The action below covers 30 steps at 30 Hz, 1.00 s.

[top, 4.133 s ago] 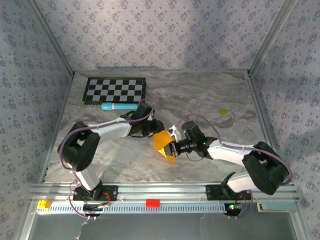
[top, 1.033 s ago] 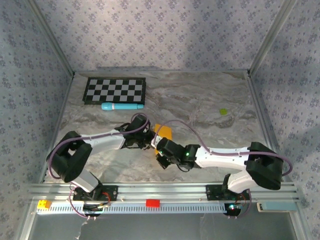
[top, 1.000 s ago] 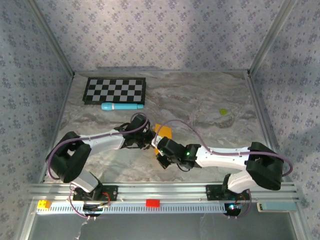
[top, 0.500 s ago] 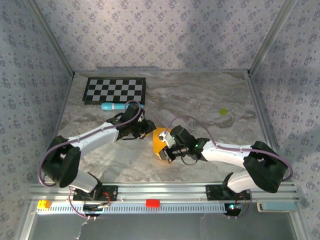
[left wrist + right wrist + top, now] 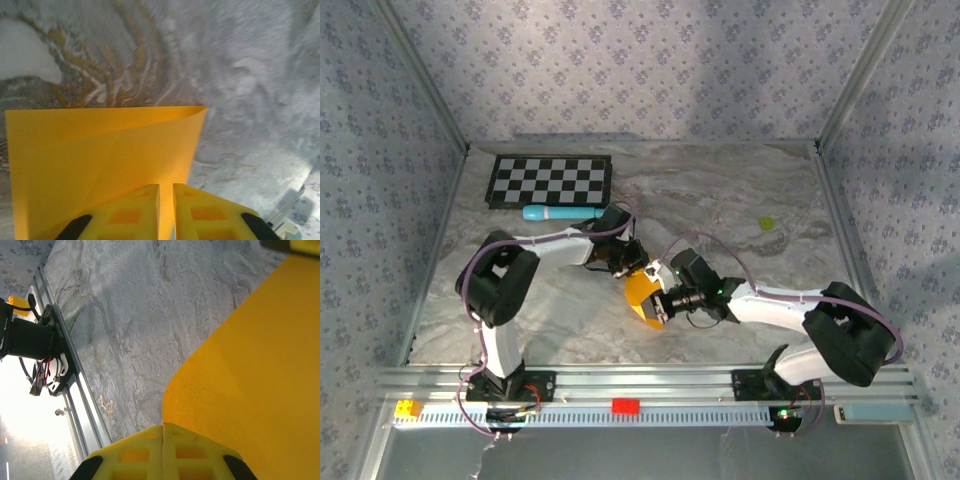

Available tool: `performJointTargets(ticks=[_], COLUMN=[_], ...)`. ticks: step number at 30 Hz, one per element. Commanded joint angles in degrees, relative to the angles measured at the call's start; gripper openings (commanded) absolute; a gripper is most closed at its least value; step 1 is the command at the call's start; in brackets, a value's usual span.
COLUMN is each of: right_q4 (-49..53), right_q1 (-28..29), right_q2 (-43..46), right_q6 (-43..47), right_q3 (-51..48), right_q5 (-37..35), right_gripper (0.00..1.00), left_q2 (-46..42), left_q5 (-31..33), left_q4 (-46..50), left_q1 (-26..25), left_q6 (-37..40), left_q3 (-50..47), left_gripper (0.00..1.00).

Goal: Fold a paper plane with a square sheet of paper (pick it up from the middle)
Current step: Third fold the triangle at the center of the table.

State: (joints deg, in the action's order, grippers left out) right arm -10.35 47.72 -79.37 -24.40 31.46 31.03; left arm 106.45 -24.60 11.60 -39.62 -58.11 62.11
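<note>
R fingers [image 5: 132,455] were shut flat on each other, no gap, w/ the orange sheet [image 5: 250,365] coming out from btwn them, so the R gripper [image 5: 661,300] had it pinched. L fingers [image 5: 132,207] were nearly together w/ a thin slit btwn them. The sheet's edge ran down behind them at the bottom of the L wrist view. Couldn't tell if they clamped it or just sat against it.

Top view: orange sheet [image 5: 640,288] sat just below frame centre, btwn the two grippers. L gripper [image 5: 632,265] was at its upper edge, R gripper at its lower-right side.

Sheet looked bowed, not flat. In the L wrist view the orange sheet [image 5: 100,160] had a straight top edge, a faint diagonal crease and a curling upper-right corner. In the R wrist view its edge swept in a curve from the fingers up to the right.

Rest, top view:
- Checkerboard [image 5: 550,180] was upper left on the marble table [image 5: 740,190].
- Light-blue cylinder [image 5: 560,212] lay just below it.
- Tiny yellow-green bit [image 5: 767,224] was right of centre, well apart from both arms.
- Red block [image 5: 625,405] and yellow block [image 5: 408,408] sat on the rail along the bottom.
</note>
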Motion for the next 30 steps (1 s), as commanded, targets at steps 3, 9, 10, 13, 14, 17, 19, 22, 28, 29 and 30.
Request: performJointTargets(ticks=[3, 9, 10, 13, 14, 17, 19, 22, 28, 29, 30], right_q4=[-1.1, 2.6, 2.8, 4.5, 5.4, 7.9, 9.0, 10.1, 11.6, 11.6, 11.8], right_q1=[-0.7, -3.4, -3.8, -5.5, -5.9, -6.4, -6.6, -6.6, -6.5, -6.4, -6.2], right_q2=[0.7, -1.6, -2.0, -2.9, -3.1, -3.5, -3.7, -4.2, -5.9, -6.0, -6.1], right_q6=[-1.3, -1.0, -0.9, 0.4, 1.1, 2.8, 3.5, 4.2, 5.2, 5.2, 5.3], right_q3=[-1.1, -0.5, -0.4, 0.6, 1.0, 2.3, 2.8, 3.8, 5.3, 5.5, 5.7], right_q5=[0.9, -1.0, -0.5, 0.4, -0.1, -2.2, -4.0, -6.1, -8.7, -8.9, -9.2], right_gripper=[0.0, 0.0, 0.0, 0.0, 0.0, 0.0, 0.0, 0.0, 0.0, 0.0, 0.0], left_q2=[3.0, 3.7, 3.8, 3.7, 3.8, 3.8, 3.7, 3.7, 3.5, 3.5, 3.5], left_q5=[1.4, 2.6, 2.6, 2.7, 2.9, 3.0, 3.0, 3.1, 3.2, 3.2, 3.2], left_q4=[2.7, 3.4, 3.5, 3.7, 3.8, 3.9, 3.9, 3.8, 3.8, 3.8, 3.9], left_q1=[-1.5, -1.7, -1.6, -1.6, -1.6, -1.7, -1.8, -1.9, -2.1, -2.1, -2.1], left_q6=[3.3, 3.8, 3.9, 3.9, 4.0, 4.0, 3.9, 3.8, 3.6, 3.6, 3.5], left_q3=[0.1, -1.2, -1.3, -1.3, -1.2, -1.1, -1.2, -1.3, -1.4, -1.3, -1.3], left_gripper=[0.1, 0.09, 0.09, 0.09, 0.09, 0.09, 0.09, 0.09, 0.09, 0.09, 0.09])
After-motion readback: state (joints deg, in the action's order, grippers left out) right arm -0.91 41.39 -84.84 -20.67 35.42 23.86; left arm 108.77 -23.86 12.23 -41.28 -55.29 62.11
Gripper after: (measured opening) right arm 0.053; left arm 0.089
